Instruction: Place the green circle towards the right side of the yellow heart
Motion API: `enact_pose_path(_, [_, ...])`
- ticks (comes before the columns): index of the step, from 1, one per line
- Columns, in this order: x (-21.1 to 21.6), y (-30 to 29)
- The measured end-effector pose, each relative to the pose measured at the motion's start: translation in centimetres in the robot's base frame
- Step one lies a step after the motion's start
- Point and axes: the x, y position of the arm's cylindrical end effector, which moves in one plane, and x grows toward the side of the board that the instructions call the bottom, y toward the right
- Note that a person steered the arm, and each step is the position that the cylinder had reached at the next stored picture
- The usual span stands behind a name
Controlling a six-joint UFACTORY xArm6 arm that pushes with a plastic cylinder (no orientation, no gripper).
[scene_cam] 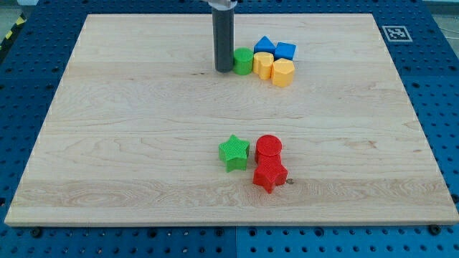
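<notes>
We have no pincer, only a rod holding nothing; my tip [224,69] touches the green circle [243,61] on its left; the yellow heart [263,65] sits just right of it.

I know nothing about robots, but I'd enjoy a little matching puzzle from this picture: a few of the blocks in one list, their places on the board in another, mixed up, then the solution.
Things:
1. green circle
2. green star
3. red star
4. blue cube

Places:
A. lowest block in the view, just below the red circle
B. right beside my tip, on its right in the view
C. just left of the red circle
D. upper right end of the top cluster, above a yellow block

Pairs: 1-B, 2-C, 3-A, 4-D
</notes>
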Motion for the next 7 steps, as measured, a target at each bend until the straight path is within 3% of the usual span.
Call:
enact_pose_path(3, [-3.1,0.0])
enact_pose_path(5, [1.8,-4.7])
enact_pose_path(7, [5.4,-15.0])
